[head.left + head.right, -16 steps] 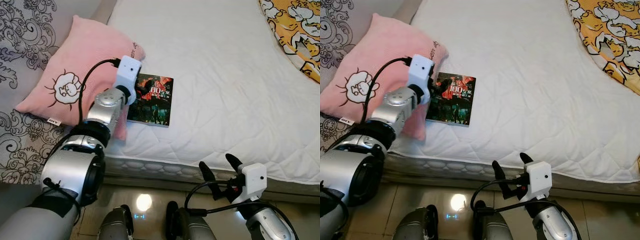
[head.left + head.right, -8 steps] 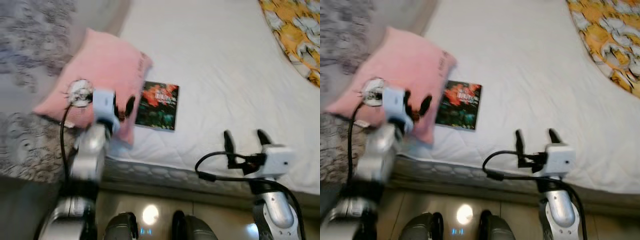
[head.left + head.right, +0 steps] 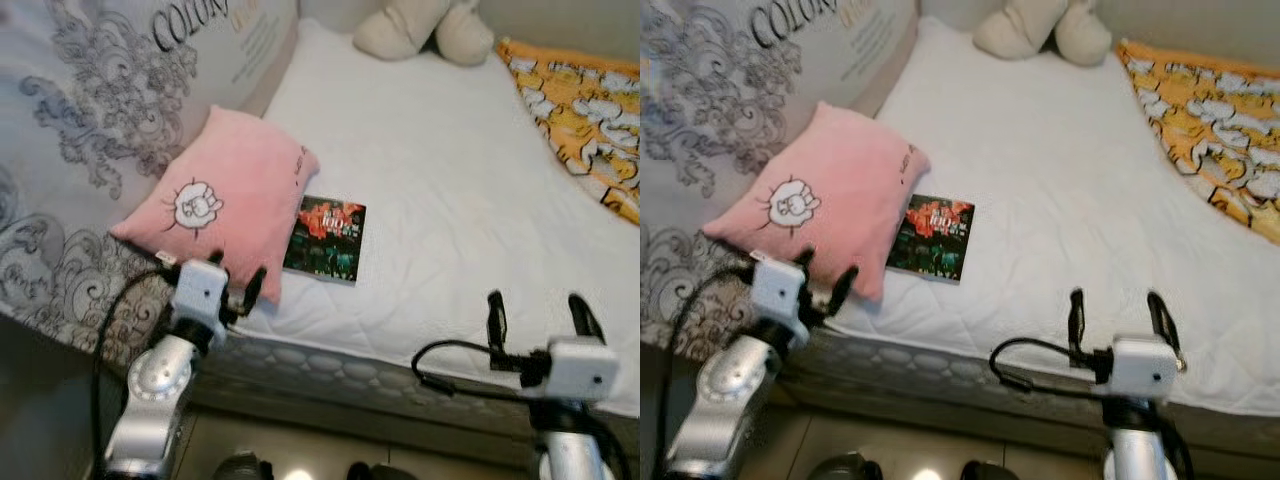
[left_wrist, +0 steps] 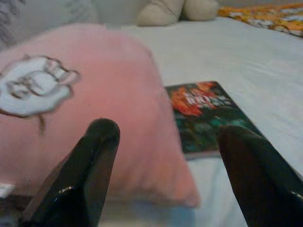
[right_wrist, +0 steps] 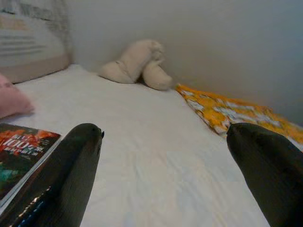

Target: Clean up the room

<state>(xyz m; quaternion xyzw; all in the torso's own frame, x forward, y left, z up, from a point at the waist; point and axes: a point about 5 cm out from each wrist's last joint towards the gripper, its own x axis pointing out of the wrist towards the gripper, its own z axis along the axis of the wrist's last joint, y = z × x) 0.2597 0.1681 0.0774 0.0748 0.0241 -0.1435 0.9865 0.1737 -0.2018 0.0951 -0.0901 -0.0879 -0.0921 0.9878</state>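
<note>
Left hand (image 3: 233,283) is hovering at the near edge of the bed (image 3: 450,190), fingers spread wide with nothing in them, right in front of the pink pillow's (image 3: 220,200) lower corner. Looks like it's lined up that way because the pillow lies just short of the mattress edge and half leans on the grey patterned duvet (image 3: 90,130), so that corner is the easy bit to get at. Right hand (image 3: 540,318) is also wide open and empty, held up over the front of the mattress, well apart from everything. The book (image 3: 325,238) with the dark red cover lies flat on the white sheet, its edge touching the pillow. A cream plush toy (image 3: 420,25) sits at the far end, with an orange patterned blanket (image 3: 585,110) along the right side.

Compared with a second ago: the left hand was out over the book's corner and has pulled back toward the bed edge. Camera has tilted up too, so more of the bed shows now. Book and pillow themselves look unmoved
</note>
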